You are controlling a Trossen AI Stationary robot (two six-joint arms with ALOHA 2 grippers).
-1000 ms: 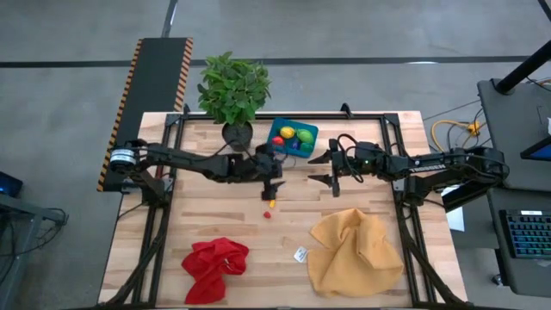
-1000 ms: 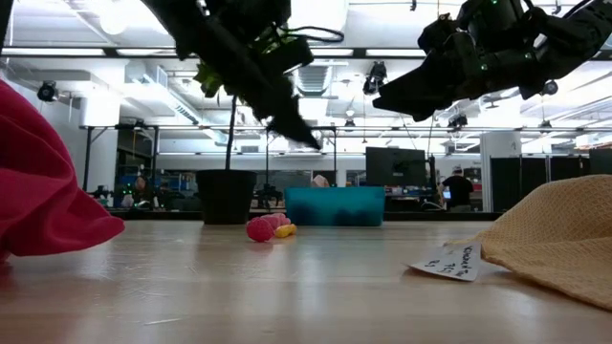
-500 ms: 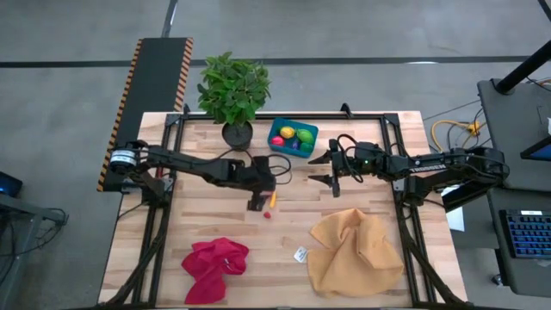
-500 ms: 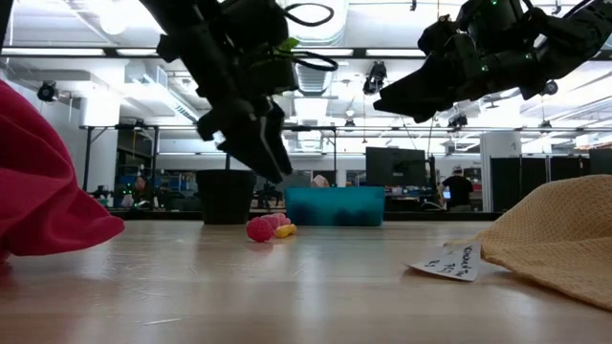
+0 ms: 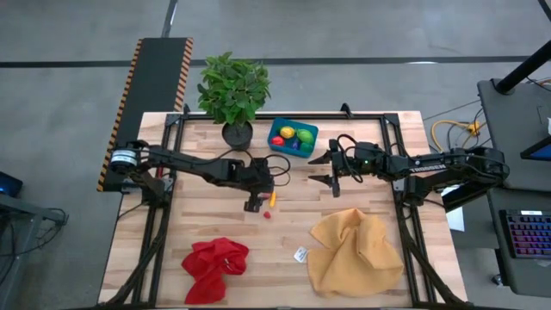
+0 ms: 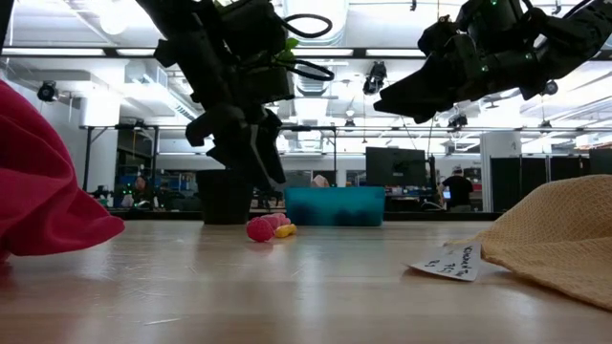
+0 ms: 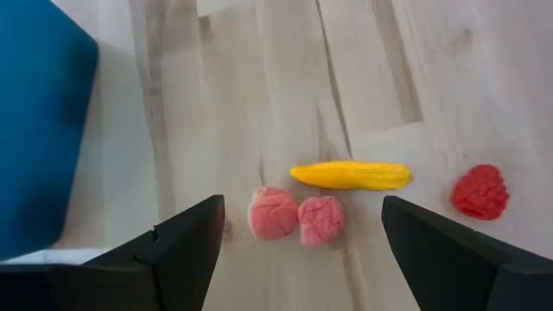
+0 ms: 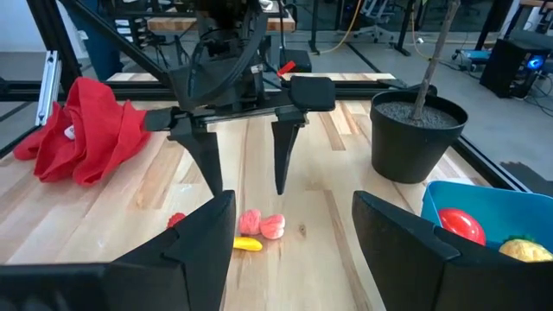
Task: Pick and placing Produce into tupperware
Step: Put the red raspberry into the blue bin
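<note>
The teal tub (image 5: 293, 137) stands near the table's far edge beside the plant pot, with yellow, green and red toy pieces in it. On the bare wood lie a pink two-lobed piece (image 7: 296, 216), a yellow banana-like piece (image 7: 352, 175) and a red berry (image 7: 479, 192). My left gripper (image 5: 251, 204) hangs open just above them, pointing down, with the pink piece between its fingers and untouched (image 8: 262, 225). My right gripper (image 5: 324, 175) waits open in the air to the right of the tub, facing the left gripper.
A potted plant (image 5: 233, 90) stands at the far edge, left of the tub. A red cloth (image 5: 215, 265) and a mustard-yellow cloth (image 5: 355, 250) lie near the near edge, with a small white tag (image 5: 300, 254) between them. Bare wood surrounds the loose pieces.
My left gripper has swung away from the tub toward the table's near and left edges and come down, turning from a slant until it points down over the loose pieces. It has stayed open. The right arm and the produce have kept still.
</note>
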